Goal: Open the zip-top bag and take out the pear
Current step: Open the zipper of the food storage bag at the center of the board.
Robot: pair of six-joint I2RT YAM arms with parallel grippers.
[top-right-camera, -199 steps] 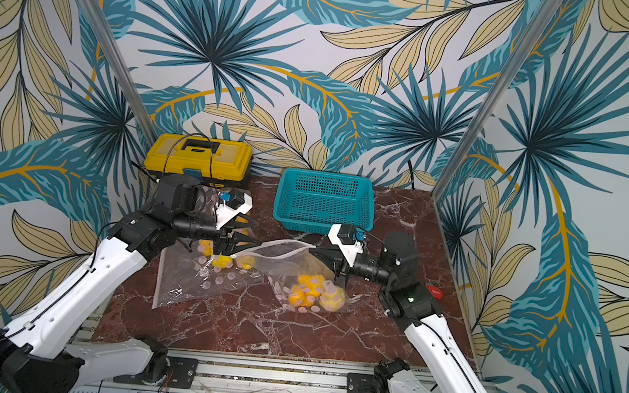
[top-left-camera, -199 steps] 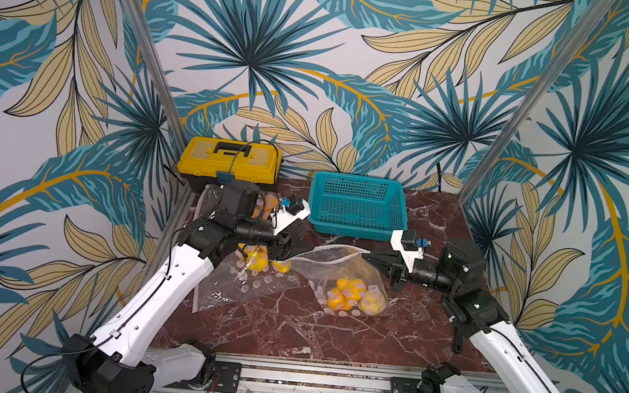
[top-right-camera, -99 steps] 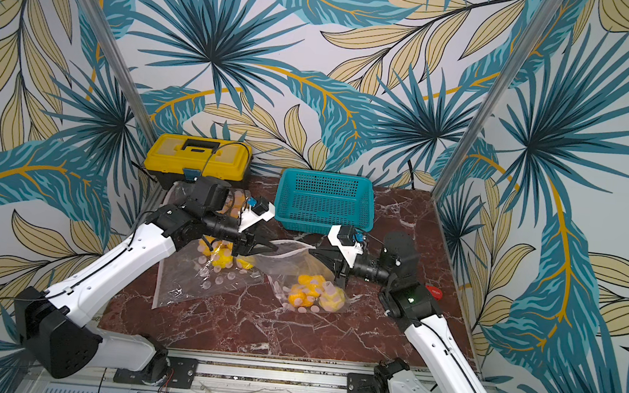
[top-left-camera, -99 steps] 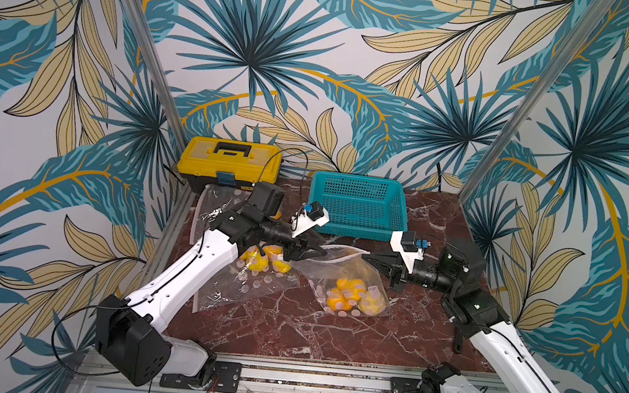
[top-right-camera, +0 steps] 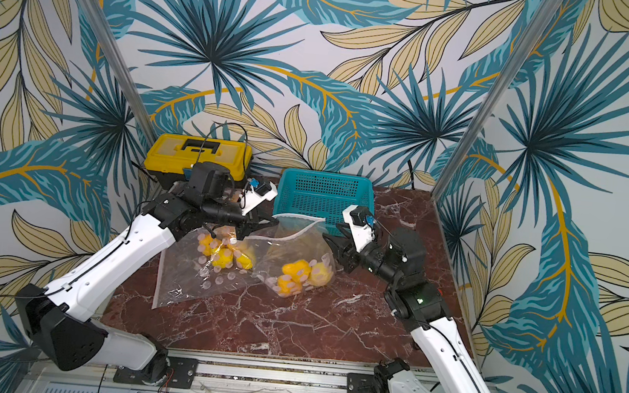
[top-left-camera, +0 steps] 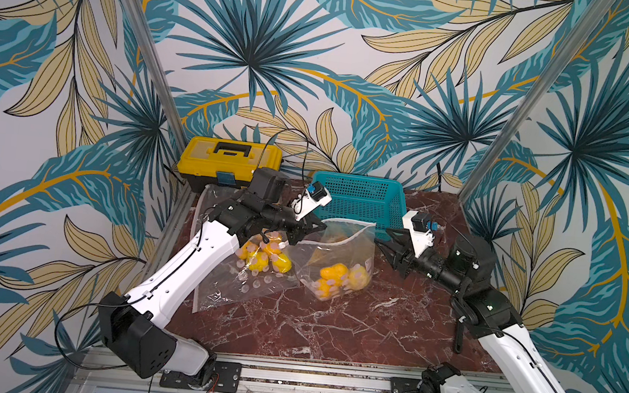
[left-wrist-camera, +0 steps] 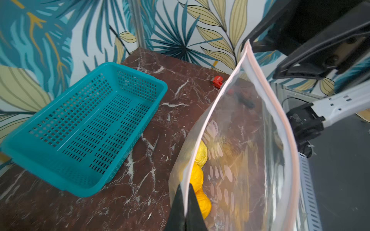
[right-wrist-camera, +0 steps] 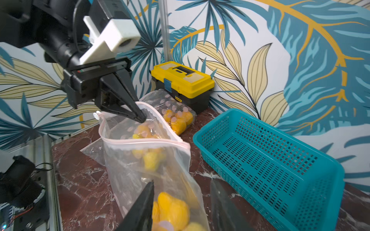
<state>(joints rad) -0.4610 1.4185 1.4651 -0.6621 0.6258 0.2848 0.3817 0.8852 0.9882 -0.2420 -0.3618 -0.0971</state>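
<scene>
A clear zip-top bag (top-left-camera: 342, 255) (top-right-camera: 299, 251) with pink dots stands mid-table, its mouth up and partly open. Yellow pears (top-left-camera: 333, 274) (top-right-camera: 294, 270) (right-wrist-camera: 172, 208) lie at its bottom. My left gripper (top-left-camera: 321, 227) (top-right-camera: 273, 221) (left-wrist-camera: 185, 192) is shut on the bag's pink zip rim (left-wrist-camera: 248, 66) at its left end. This pinch also shows in the right wrist view, at the left gripper (right-wrist-camera: 141, 118). My right gripper (top-left-camera: 381, 237) (top-right-camera: 331, 232) (right-wrist-camera: 182, 182) is open at the bag's right side, its fingers just clear of the film.
A second dotted bag (top-left-camera: 254, 274) (right-wrist-camera: 174, 112) of yellow fruit lies flat under my left arm. A teal basket (top-left-camera: 356, 197) (left-wrist-camera: 86, 124) stands just behind the bags. A yellow toolbox (top-left-camera: 230, 158) sits at the back left. A small red item (left-wrist-camera: 217, 81) lies at the right edge.
My left gripper moved right from the second bag to the middle bag's mouth and shut on its rim. My right gripper opened and let go of the bag's right edge.
</scene>
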